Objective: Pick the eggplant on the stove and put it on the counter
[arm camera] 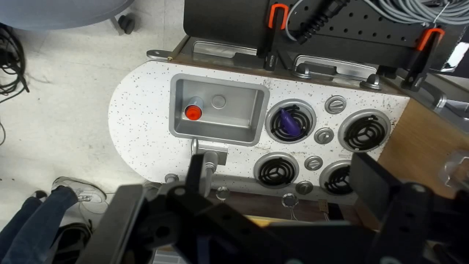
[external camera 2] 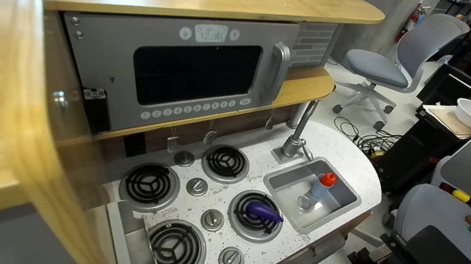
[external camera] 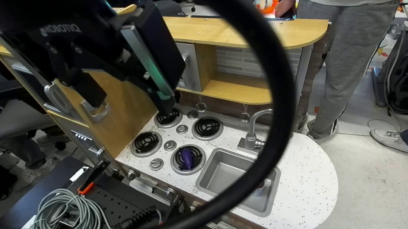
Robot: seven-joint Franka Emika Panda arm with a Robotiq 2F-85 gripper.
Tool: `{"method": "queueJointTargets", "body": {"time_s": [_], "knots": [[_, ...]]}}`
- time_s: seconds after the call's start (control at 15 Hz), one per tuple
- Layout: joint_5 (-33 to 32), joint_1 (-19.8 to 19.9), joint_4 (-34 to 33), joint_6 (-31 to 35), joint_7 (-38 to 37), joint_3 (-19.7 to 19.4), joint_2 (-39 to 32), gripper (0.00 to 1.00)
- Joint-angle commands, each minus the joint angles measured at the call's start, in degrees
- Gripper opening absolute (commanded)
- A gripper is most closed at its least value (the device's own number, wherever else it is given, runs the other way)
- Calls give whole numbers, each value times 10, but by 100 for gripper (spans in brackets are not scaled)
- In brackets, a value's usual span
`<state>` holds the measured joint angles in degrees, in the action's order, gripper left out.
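The dark purple eggplant [external camera: 187, 158] lies on a front burner of the stove, the burner beside the sink. It also shows in an exterior view [external camera 2: 262, 210] and in the wrist view [arm camera: 290, 123]. The stove [arm camera: 304, 150] has several black coil burners and silver knobs, set in the white speckled top. The white counter [arm camera: 139, 117] continues past the sink to a rounded end, seen in an exterior view [external camera: 310, 171]. My gripper [external camera: 128, 96] is open and empty, high above the burners and apart from the eggplant. Its spread fingers show in the wrist view [arm camera: 276, 165].
The grey sink [arm camera: 220, 139] lies between burners and rounded counter; a cup with a red top [external camera 2: 322, 185] is in it. A tall faucet [external camera 2: 296, 140] stands behind it. A wooden shelf [external camera: 240, 90] and microwave [external camera 2: 198, 71] overhang the back. A wooden side panel [arm camera: 421, 135] borders the burners.
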<state>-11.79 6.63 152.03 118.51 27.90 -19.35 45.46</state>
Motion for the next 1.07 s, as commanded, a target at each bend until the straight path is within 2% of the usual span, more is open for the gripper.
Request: {"method": "queueJointTargets", "body": {"time_s": [0.0, 0.4, 0.73, 1.0], "knots": [[5, 2, -1, 0, 0, 2, -4, 100], [7, -2, 12, 49, -6, -2, -32, 100], [11, -15, 43, 168, 2, 0, -74, 100], [12, -35, 61, 246, 10, 8, -138, 100]]}}
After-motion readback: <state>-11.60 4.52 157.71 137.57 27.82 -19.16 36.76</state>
